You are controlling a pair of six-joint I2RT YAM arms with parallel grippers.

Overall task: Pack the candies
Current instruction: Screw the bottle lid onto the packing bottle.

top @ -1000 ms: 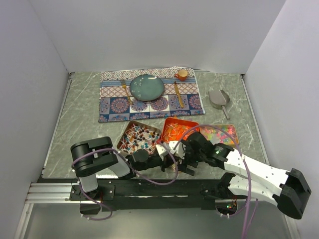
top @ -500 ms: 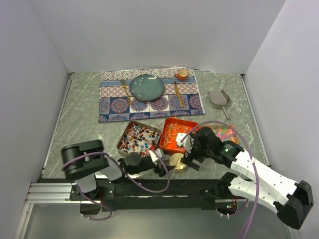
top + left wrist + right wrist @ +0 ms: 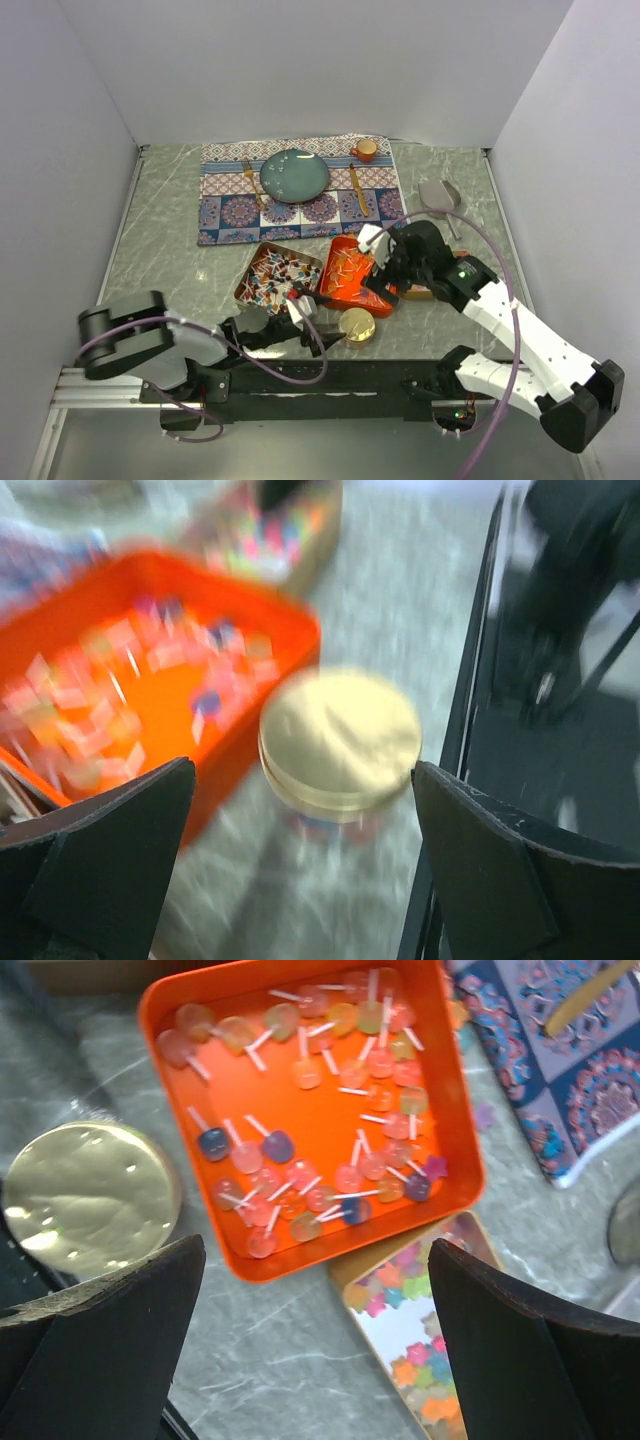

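Blur smears the whole left wrist view, so the pieces there read only as flecks of colour. In the top view the metal tray [image 3: 425, 293] of pastel pieces is almost wholly hidden under the right arm, and in the right wrist view it is cut off at the lower edge.

The left gripper [image 3: 302, 770] is seen with its fingers spread wide and nothing held. A gold-lidded round tin [image 3: 340, 740] stands in the gap just ahead of them, touched by neither finger. The right gripper [image 3: 315, 1260] is likewise spread wide and empty, held above the orange tray [image 3: 465, 1175]; the tin lies beside one finger and the pastel tray beside the other.

The candies [image 3: 320, 1175] in the orange tray are small translucent lollipops on white sticks, lying loose in pink, orange, blue and violet. Pastel star-like pieces [image 3: 420, 1360] fill the tray beyond it. Red-white-blue pieces [image 3: 275, 275] are heaped in a second metal tray [image 3: 242, 284], just beyond the left gripper.
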